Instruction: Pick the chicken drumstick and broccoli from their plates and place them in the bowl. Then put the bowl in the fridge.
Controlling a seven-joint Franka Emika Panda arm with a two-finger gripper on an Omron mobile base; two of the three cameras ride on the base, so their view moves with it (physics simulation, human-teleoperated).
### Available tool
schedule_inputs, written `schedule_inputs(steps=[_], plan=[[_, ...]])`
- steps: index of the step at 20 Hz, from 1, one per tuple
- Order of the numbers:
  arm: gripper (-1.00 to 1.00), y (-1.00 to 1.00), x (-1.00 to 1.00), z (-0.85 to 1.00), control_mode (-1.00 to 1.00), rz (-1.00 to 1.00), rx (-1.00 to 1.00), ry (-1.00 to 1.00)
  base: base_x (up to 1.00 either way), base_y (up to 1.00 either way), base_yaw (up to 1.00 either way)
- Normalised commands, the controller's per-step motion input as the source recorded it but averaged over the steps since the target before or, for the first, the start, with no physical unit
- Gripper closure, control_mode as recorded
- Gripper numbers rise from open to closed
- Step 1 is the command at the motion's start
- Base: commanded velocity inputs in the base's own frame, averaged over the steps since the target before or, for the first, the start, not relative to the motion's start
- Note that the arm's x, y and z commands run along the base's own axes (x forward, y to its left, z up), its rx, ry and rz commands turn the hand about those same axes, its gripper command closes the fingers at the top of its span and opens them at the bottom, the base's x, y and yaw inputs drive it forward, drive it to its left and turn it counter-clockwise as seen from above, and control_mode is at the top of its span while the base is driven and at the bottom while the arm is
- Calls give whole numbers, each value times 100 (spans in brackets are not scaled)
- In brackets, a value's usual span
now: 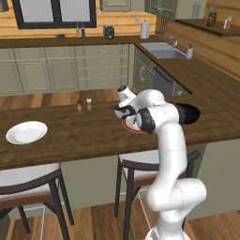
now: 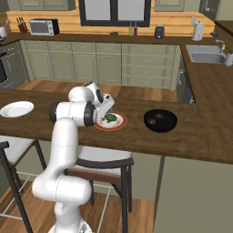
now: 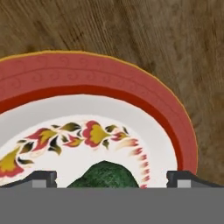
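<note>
Broccoli [image 2: 109, 118]: dark green bumpy floret, lying near the centre of the red-orange-rimmed plate [image 2: 119, 126] on the wooden counter; in the hand view the floret [image 3: 105, 175] sits at the bottom edge, on the plate's white centre beside a painted floral band. Plain white plate [image 1: 26, 132]: bare, flat on the same counter, well apart to the left. Bowl [image 2: 160, 120]: glossy black, upright, near the rimmed plate, with a small reddish-brown piece inside, likely the chicken drumstick [image 2: 153, 121].

Wood counter [image 1: 93, 133] runs across, stools [image 1: 28, 180] beneath. Green cabinets [image 2: 91, 63] line the log wall, a window [image 1: 54, 11] above; sink [image 1: 161, 49] right; perhaps a microwave [image 2: 43, 26].
</note>
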Motion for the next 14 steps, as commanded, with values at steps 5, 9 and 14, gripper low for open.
schedule_inputs(steps=[5, 9, 14], plan=[[-100, -4, 2, -36, -100, 17, -2, 11, 0, 0, 0], [-100, -10, -13, -28, -100, 10, 0, 11, 0, 0, 0], [-100, -9, -28, -7, -100, 1, -1, 3, 0, 0, 0]])
